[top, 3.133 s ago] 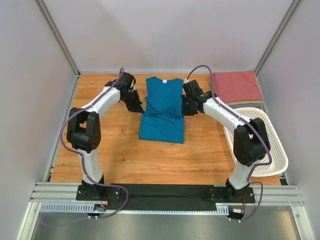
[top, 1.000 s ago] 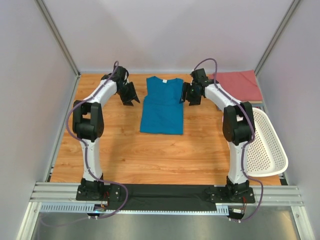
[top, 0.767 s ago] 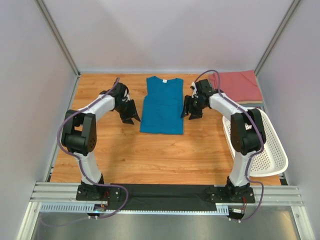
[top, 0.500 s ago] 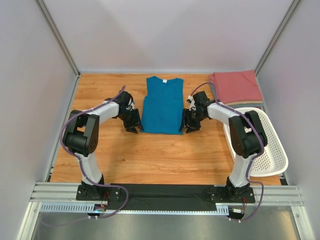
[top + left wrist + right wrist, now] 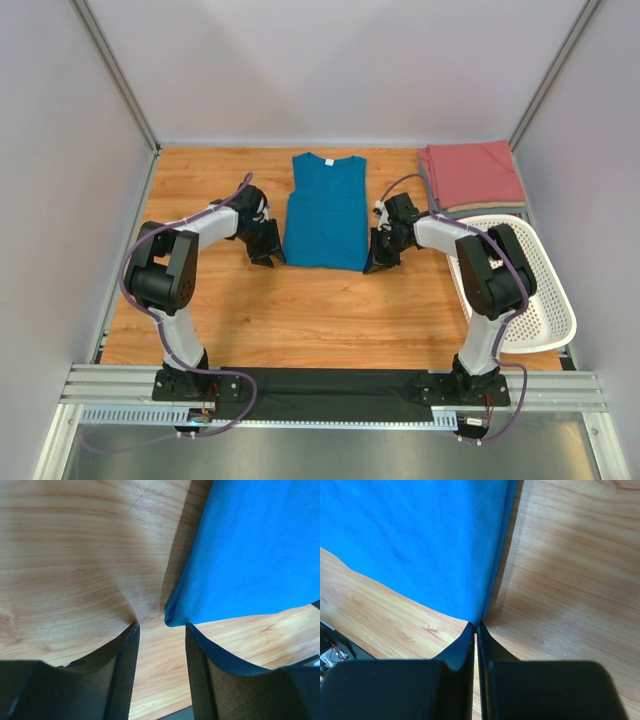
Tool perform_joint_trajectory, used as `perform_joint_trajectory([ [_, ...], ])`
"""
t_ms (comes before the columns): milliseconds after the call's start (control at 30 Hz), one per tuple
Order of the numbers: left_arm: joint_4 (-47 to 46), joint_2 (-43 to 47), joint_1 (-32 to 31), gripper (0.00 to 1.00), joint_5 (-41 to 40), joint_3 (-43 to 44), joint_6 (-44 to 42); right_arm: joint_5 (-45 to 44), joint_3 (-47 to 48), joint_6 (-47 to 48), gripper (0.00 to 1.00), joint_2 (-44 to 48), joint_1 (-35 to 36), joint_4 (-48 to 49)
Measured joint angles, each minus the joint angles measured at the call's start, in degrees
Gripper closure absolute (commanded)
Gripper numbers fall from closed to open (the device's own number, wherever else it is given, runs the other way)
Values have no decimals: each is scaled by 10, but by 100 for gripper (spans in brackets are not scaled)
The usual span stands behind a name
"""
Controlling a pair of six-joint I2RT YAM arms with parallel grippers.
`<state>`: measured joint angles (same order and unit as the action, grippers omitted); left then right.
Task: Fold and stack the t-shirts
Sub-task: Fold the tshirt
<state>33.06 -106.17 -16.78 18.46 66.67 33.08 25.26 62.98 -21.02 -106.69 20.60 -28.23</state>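
Note:
A teal-blue t-shirt lies flat mid-table, folded into a long strip with its collar at the far end. My left gripper sits low at its near-left corner, open; in the left wrist view that gripper has the shirt's corner just beyond its tips, with only bare wood between the jaws. My right gripper is at the near-right corner, and in the right wrist view this gripper is shut with the teal-blue t-shirt pinched at its tips. A folded salmon-red t-shirt rests at the far right.
A white perforated basket stands at the right edge, near the right arm's elbow. A paler folded layer shows under the salmon-red shirt. Grey walls enclose the table on three sides. Bare wood lies in front of the shirt.
Both grippers slid from midway along the shirt's sides to the near corners. The right gripper closed on the near-right corner; the left opened.

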Motion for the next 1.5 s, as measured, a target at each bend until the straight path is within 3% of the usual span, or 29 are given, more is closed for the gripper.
perform_joint_trajectory([
  [300, -22, 28, 0, 50, 6, -14, 0, -12, -16, -1, 100, 16, 0, 11],
  [400, -29, 23, 0, 55, 14, -14, 0, -13, -16, -2, 100, 17, 0, 11],
  [500, -31, 10, -2, 68, 17, -14, 0, -13, -16, -4, 100, 17, 0, 11],
  [633, -31, -10, -6, 100, 30, -14, 3, -14, -27, -10, 100, 22, 0, 17],
  [667, -31, -11, -8, 100, 30, -14, 5, -14, -33, -12, 100, 27, 0, 19],
  [1000, -32, 28, -27, 100, 17, -66, 29, -27, -114, -36, 100, 91, 3, 40],
  [1067, -31, 43, -29, 80, 20, -87, 34, -28, -135, -42, 99, 108, 9, 43],
  [1133, -29, 58, -30, 60, 23, -104, 38, -27, -151, -46, 86, 122, 15, 46],
  [1200, -17, 73, -31, 55, 25, -111, 39, -26, -159, -47, 75, 131, 19, 46],
  [1400, 73, 76, -31, 51, -23, -19, 2, -43, -132, -33, 60, 142, 13, -6],
  [1500, 89, 72, -26, 51, -44, 66, -40, -44, -86, -20, 58, 142, -6, -29],
])
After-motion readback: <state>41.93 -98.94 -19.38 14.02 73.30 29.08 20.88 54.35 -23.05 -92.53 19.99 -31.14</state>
